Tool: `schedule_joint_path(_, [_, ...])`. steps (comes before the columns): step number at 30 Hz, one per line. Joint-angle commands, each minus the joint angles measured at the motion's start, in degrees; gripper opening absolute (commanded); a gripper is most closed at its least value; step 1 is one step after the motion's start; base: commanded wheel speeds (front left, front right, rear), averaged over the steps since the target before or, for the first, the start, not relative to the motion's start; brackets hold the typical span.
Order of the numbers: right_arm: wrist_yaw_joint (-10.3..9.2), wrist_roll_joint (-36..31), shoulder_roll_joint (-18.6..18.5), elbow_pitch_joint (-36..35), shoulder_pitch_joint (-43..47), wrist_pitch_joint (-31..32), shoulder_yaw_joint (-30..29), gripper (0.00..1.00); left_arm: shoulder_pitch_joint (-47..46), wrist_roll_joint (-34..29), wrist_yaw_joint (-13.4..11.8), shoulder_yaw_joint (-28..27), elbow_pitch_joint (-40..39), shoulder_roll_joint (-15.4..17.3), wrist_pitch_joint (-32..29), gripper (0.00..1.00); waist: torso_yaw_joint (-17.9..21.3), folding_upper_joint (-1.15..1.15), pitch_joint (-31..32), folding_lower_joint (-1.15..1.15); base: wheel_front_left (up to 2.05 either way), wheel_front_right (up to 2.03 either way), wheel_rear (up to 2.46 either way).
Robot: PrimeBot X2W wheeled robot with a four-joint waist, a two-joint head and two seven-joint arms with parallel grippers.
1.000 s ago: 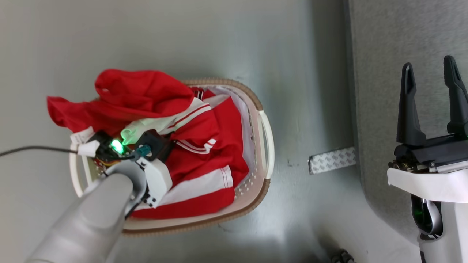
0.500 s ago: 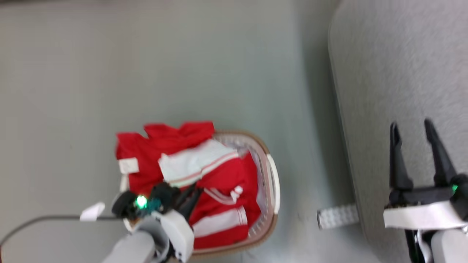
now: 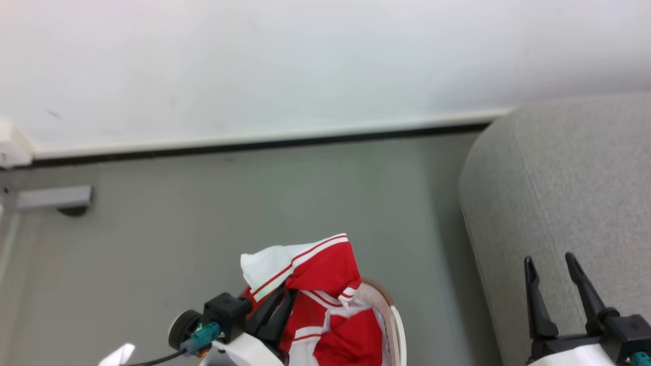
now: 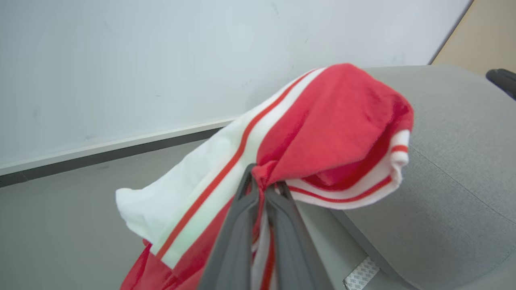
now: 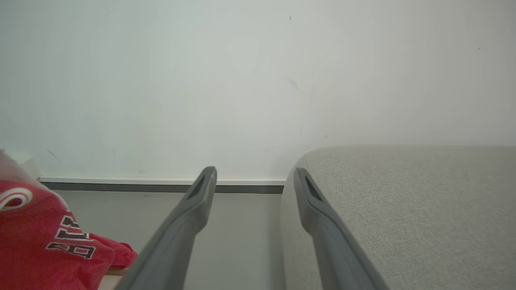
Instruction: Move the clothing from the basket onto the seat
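The clothing (image 3: 325, 269), red with white panels and stripe trim, hangs bunched from my left gripper (image 3: 286, 294), which is shut on a fold of it above the basket. The left wrist view shows the fingers (image 4: 242, 225) pinching the fabric (image 4: 330, 121) with the cloth draped over them. Only a piece of the basket's rim (image 3: 395, 325) shows at the bottom edge. The grey seat (image 3: 559, 178) fills the right side. My right gripper (image 3: 549, 260) stands open over the seat's edge, holding nothing. A red garment with dark lettering (image 5: 48, 237) lies low left in the right wrist view.
A white wall (image 3: 305, 61) with a dark baseboard (image 3: 254, 145) runs along the back. A grey bracket (image 3: 51, 198) sits on the floor at far left. A patterned tape strip (image 4: 360, 274) lies on the floor by the seat's base (image 4: 443, 249).
The head camera has tilted up, so the wall came into view and the basket slid to the bottom edge. My left gripper has lifted a garment up out of the basket.
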State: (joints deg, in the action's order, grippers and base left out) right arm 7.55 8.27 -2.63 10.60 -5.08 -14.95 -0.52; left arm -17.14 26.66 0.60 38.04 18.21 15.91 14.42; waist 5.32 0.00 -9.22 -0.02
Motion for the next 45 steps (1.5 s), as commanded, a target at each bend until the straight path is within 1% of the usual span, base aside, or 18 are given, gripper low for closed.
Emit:
schedule_joint_path(1, [-0.12, -0.3, -0.2, 0.3, 1.4, -0.1, -0.1, 1.0, 1.2, 0.8, -0.7, -0.4, -2.1, 0.7, -0.6, 0.0, -2.1, 0.0, 5.7, 0.02, 0.0, 0.0, 0.0])
schedule_joint_path(4, [-0.12, -0.4, -0.2, 0.9, 3.1, -0.1, -0.1, 1.0, 1.9, 1.2, -2.1, -1.1, -7.3, 1.6, -2.2, 0.0, -2.5, 0.0, 8.0, 0.02, 0.0, 0.0, 0.0])
schedule_joint_path(9, [-0.12, -0.5, -0.2, 1.3, 4.8, -0.1, -0.4, 1.0, 0.8, 1.8, -4.0, -2.9, -15.6, 3.4, -5.2, 0.0, -2.9, 0.0, 10.1, 0.02, 0.0, 0.0, 0.0])
schedule_joint_path(11, [-0.12, -0.6, -0.2, 1.4, 5.5, -0.1, -0.3, 1.0, 0.0, 1.9, -4.5, -3.7, -18.2, 4.2, -6.3, 0.0, -2.9, 0.0, 10.7, 0.02, 0.0, 0.0, 0.0])
schedule_joint_path(17, [-0.12, -0.7, -0.2, 1.4, 6.2, -0.1, 0.5, 1.0, -1.7, 3.0, -5.5, -5.3, -24.7, 5.2, -9.0, 0.0, -2.2, 0.0, 12.3, 0.02, 0.0, 0.0, 0.0])
schedule_joint_path(22, [-0.12, -0.9, -0.2, 0.4, 5.5, -0.1, 3.9, 1.0, -2.5, 4.1, -5.9, -6.0, -28.4, 5.7, -10.7, 0.0, -1.2, 0.0, 12.7, 0.02, 0.0, 0.0, 0.0])
schedule_joint_path(27, [-0.12, -4.4, -0.6, -0.6, 3.3, -0.1, 9.6, 1.0, -2.7, 4.6, -6.1, -6.3, -30.6, 6.2, -11.7, 0.0, -0.1, 0.0, 12.6, 0.02, 0.0, 0.0, 0.0])
schedule_joint_path(31, [-0.13, -5.5, -4.2, -0.2, 1.0, -0.1, 16.8, 1.0, -3.2, 4.7, -5.9, -6.0, -31.7, 6.4, -12.3, 0.0, 0.5, 0.0, 12.3, 0.02, 0.0, 0.0, 0.0])
schedule_joint_path(37, [-0.12, -3.6, -10.8, 2.8, -4.7, -0.1, 28.1, 1.0, -4.2, 4.7, -5.4, -5.1, -33.7, 6.1, -13.3, 0.0, 0.7, 0.0, 12.2, 0.02, 0.0, 0.0, 0.0])
schedule_joint_path(38, [-0.12, -3.6, -10.8, 2.8, -4.7, -0.1, 28.1, 1.0, -4.2, 4.7, -5.4, -5.1, -33.7, 6.1, -13.3, 0.0, 0.7, 0.0, 12.2, 0.02, 0.0, 0.0, 0.0])
schedule_joint_path(42, [-0.12, -1.2, -12.9, 6.0, -9.0, -0.1, 34.3, 1.0, -4.8, 4.2, -5.2, -4.4, -35.1, 5.8, -13.8, 0.0, 0.4, 0.0, 12.3, 0.02, 0.0, 0.0, 0.0])
schedule_joint_path(45, [-0.12, 0.6, -13.4, 8.9, -12.3, -0.1, 38.3, 1.0, -5.0, 4.3, -4.9, -3.4, -36.4, 5.3, -14.0, 0.0, 0.0, 0.0, 12.5, 0.02, 0.0, 0.0, 0.0])
